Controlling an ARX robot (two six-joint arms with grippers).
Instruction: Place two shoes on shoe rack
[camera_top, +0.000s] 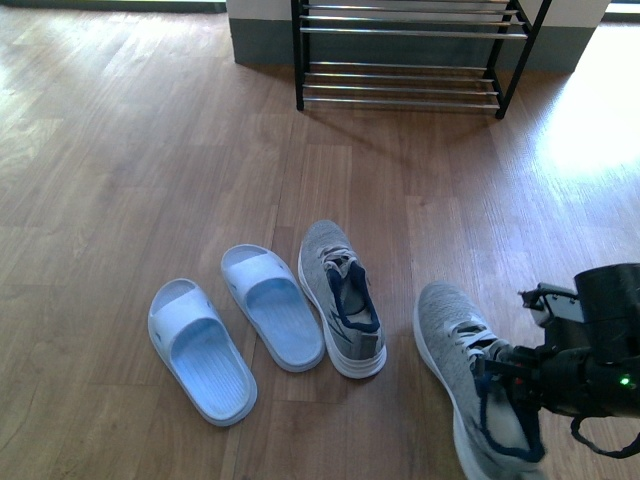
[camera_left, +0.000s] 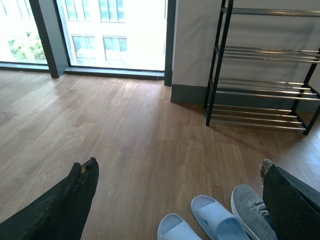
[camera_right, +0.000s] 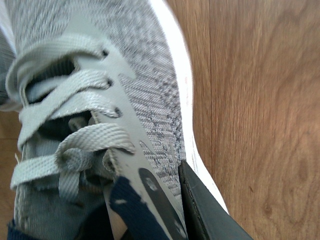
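Note:
My right gripper (camera_top: 512, 400) is shut on a grey sneaker (camera_top: 462, 370) at the front right of the floor, pinching its side wall by the collar. In the right wrist view the grey sneaker (camera_right: 125, 85) fills the frame, with one black finger (camera_right: 205, 210) pressed on the outside of its upper. The other grey sneaker (camera_top: 340, 295) lies on the floor to the left, beside two pale blue slide sandals (camera_top: 272, 305) (camera_top: 200, 350). The shoe rack (camera_top: 405, 50) stands at the far wall with bare bars. My left gripper (camera_left: 177, 175) hangs open above the floor, holding nothing.
A grey skirting and white wall (camera_top: 262, 40) run behind the rack. In the left wrist view a large window (camera_left: 100, 30) with dark frames stands left of the shoe rack (camera_left: 262, 90). Wooden floor (camera_top: 150, 150) stretches between the shoes and the rack.

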